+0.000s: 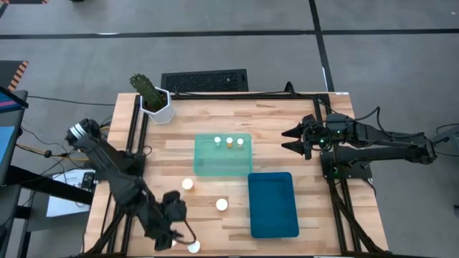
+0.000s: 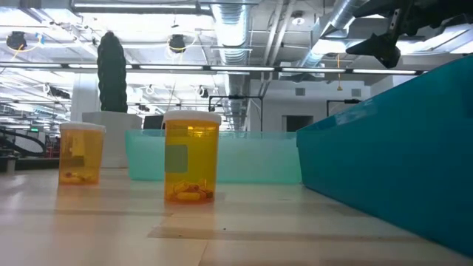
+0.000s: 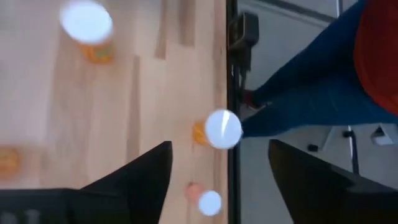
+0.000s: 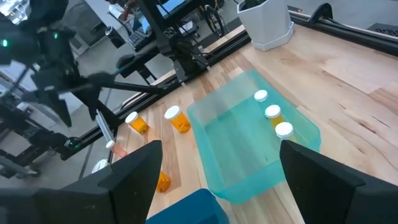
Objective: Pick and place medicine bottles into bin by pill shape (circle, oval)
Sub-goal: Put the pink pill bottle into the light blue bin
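My left gripper (image 1: 174,233) hangs open over the table's near left part, and its fingers touch nothing. In its wrist view (image 3: 221,144) a white-capped orange bottle (image 3: 221,129) stands below the gap, at the table's near edge (image 1: 193,247). A narrower bottle (image 3: 209,202) stands close by. Two more bottles (image 1: 186,184) (image 1: 221,205) stand on the wood left of the blue tray. Three bottles (image 1: 229,142) stand in the light green tray (image 1: 215,168). My right gripper (image 1: 295,140) waits open above the table's right part.
The blue tray (image 1: 273,208) lies right of the loose bottles. A white pot with a cactus (image 1: 156,104) stands at the far left corner. A keyboard (image 1: 204,80) lies beyond the far edge. A person's legs (image 3: 311,93) stand just off the near edge.
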You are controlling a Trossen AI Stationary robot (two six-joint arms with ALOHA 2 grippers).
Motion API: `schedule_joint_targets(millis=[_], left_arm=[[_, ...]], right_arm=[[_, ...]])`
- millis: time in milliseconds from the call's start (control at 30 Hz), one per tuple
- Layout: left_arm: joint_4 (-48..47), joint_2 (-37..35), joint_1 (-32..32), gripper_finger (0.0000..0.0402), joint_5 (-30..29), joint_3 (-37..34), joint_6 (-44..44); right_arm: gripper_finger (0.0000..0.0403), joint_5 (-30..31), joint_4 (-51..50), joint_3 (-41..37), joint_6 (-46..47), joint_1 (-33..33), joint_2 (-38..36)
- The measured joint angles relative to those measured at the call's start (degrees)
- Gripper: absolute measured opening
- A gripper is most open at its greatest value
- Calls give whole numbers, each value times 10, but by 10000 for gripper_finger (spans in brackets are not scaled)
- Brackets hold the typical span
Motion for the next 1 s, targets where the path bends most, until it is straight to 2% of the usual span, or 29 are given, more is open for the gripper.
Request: schedule_joint_targets(millis=[133, 233, 467, 700, 1000], left_arm=[[20, 41, -18, 300, 12, 0, -15], [51, 70, -33, 310, 38, 0, -14], [32, 125, -74, 307, 25, 0, -38], [20, 171, -82, 307, 26, -1, -51], [9, 180, -93, 307, 38, -14, -96]], right_arm=[[333, 0, 0, 0, 0, 0, 0], [333, 0, -1, 0, 0, 0, 0], [333, 0, -5, 0, -2, 0, 0], [333, 0, -11, 0, -4, 0, 0], [333, 0, -11, 0, -4, 0, 0]])
